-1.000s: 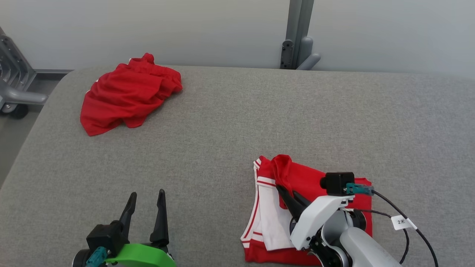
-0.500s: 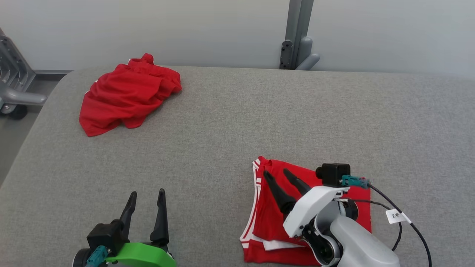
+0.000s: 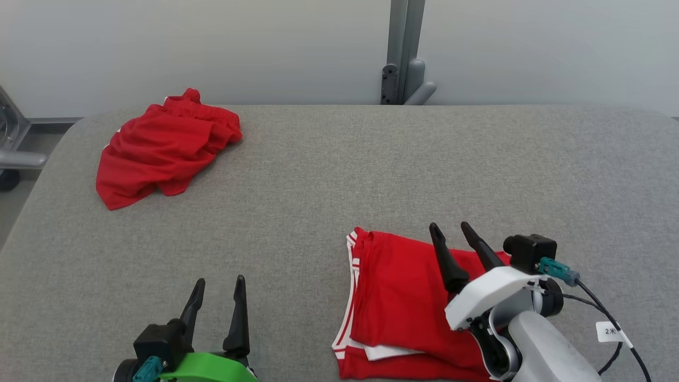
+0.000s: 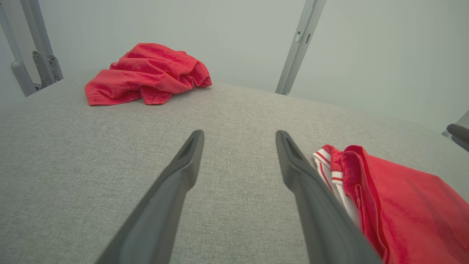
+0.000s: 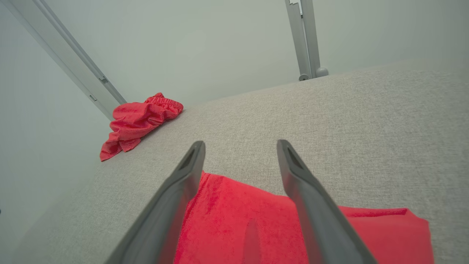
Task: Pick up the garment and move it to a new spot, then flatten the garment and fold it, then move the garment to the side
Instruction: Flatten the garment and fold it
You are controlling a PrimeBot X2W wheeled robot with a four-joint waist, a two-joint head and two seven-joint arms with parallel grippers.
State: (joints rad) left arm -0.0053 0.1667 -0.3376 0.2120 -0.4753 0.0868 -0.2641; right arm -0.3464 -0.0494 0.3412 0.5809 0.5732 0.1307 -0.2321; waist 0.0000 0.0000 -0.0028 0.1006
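My right gripper (image 3: pixel 451 227) stands wide with nothing between its fingers, over the 3 o'clock side of the folded red garment (image 3: pixel 403 297); I cannot tell whether the tips touch the cloth. That garment lies flat at 5 o'clock on the grey worktop (image 3: pixel 339 175), its white-striped edge toward 9 o'clock. My left gripper (image 3: pixel 220 279) is also wide and holds nothing, at 7 o'clock, apart from the garment, pointing to 12. A second red garment (image 3: pixel 164 148) lies crumpled at 10 o'clock, near the far corner. Behind the worktop, at 12 o'clock, rises a grey post (image 3: pixel 400 53).
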